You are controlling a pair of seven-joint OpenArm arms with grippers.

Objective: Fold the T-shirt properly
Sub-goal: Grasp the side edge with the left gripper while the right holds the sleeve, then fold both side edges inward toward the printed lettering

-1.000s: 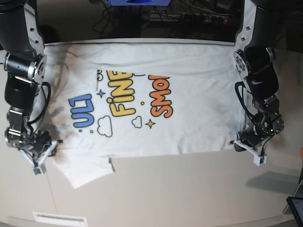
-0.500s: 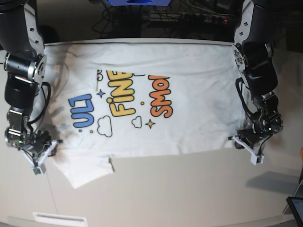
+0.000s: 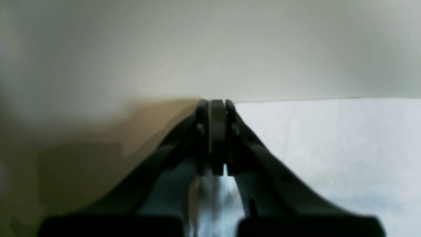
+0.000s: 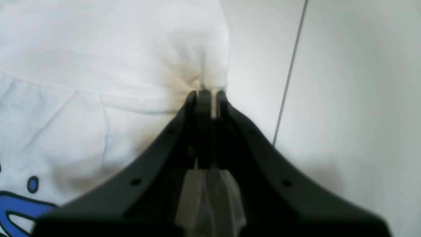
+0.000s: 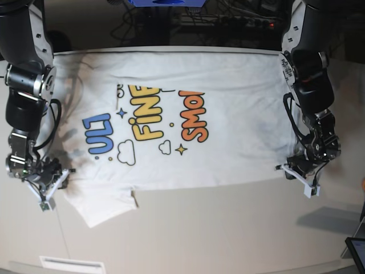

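Note:
The white T-shirt (image 5: 228, 108) lies partly folded on the table, its back part folded over some of its colourful print. One sleeve sticks out at the front left. My left gripper (image 5: 299, 180) is at the shirt's front right corner. In the left wrist view it (image 3: 217, 107) is shut, with white cloth (image 3: 329, 151) beside and under its fingers. My right gripper (image 5: 50, 194) is at the shirt's front left edge beside the sleeve. In the right wrist view it (image 4: 205, 95) is shut on a puckered bit of the shirt's edge (image 4: 204, 65).
The beige table (image 5: 217, 234) stretches in front of the shirt, with a thin seam line (image 4: 289, 75) just beyond the right gripper. Cables and dark equipment (image 5: 228, 23) lie behind the table's far edge. A dark device corner (image 5: 356, 251) shows at the front right.
My left gripper has shifted slightly inward and back along the shirt's right front corner. My right gripper and the shirt have stayed where they were.

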